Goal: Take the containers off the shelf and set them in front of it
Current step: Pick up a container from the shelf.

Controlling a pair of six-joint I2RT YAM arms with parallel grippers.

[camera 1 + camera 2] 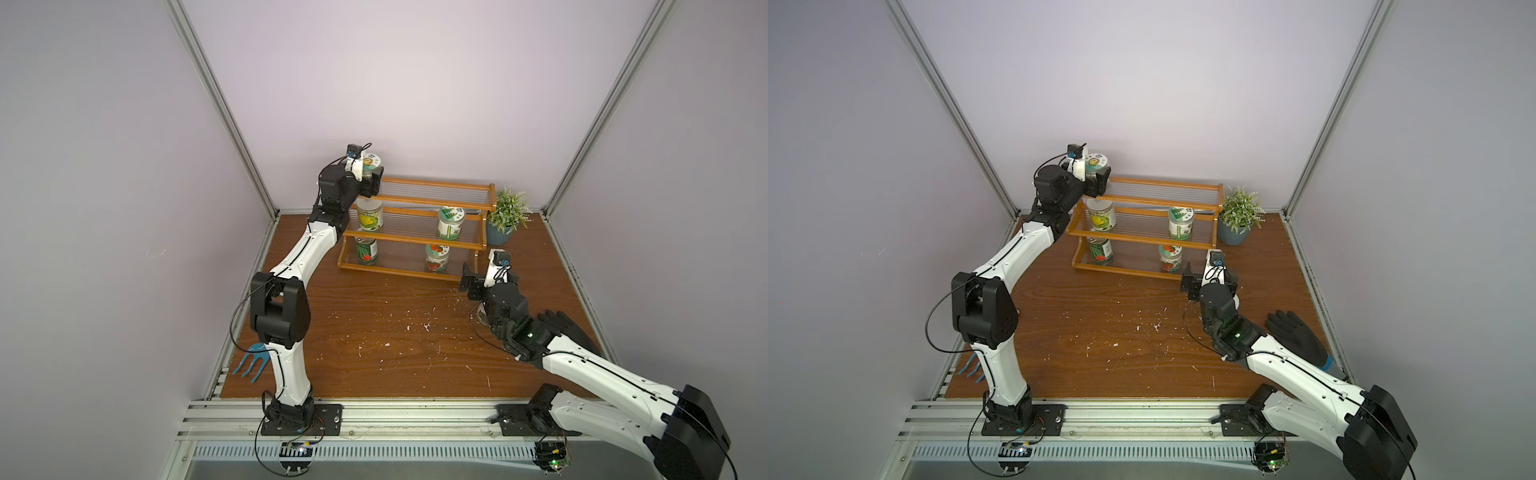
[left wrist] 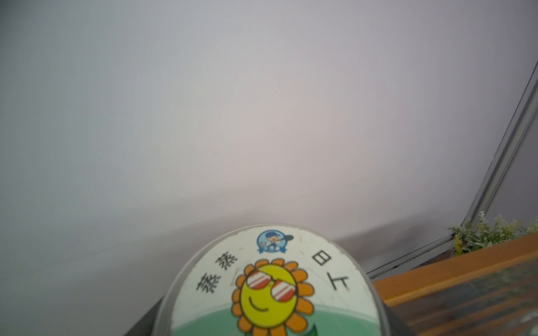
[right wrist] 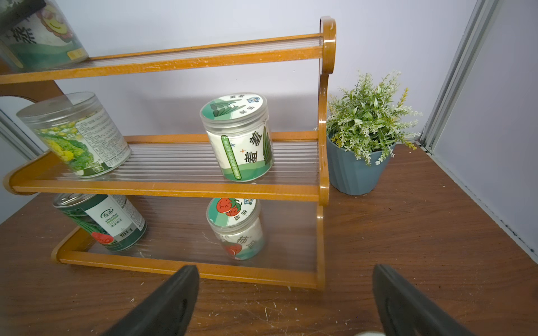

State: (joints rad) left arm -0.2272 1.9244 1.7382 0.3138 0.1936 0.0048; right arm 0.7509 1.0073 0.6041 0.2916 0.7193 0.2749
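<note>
Pale lilac walls [image 1: 415,83] and aluminium posts [image 1: 222,104] enclose a scuffed brown wooden table [image 1: 395,332]; a potted plant [image 3: 364,116] stands beyond the right gripper [image 3: 285,270].

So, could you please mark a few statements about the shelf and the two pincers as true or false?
1. The right pincer is open, holding nothing. True.
2. The metal can stands on the shelf's middle tier. False: the metal can is on the bottom tier.
3. The left pincer flanks the sunflower jar at the top tier. True.
4. The potted plant stands on the shelf. False: it stands on the table beside it.
5. The yellow-vegetable jar and green-leaf jar share the middle tier. True.
</note>
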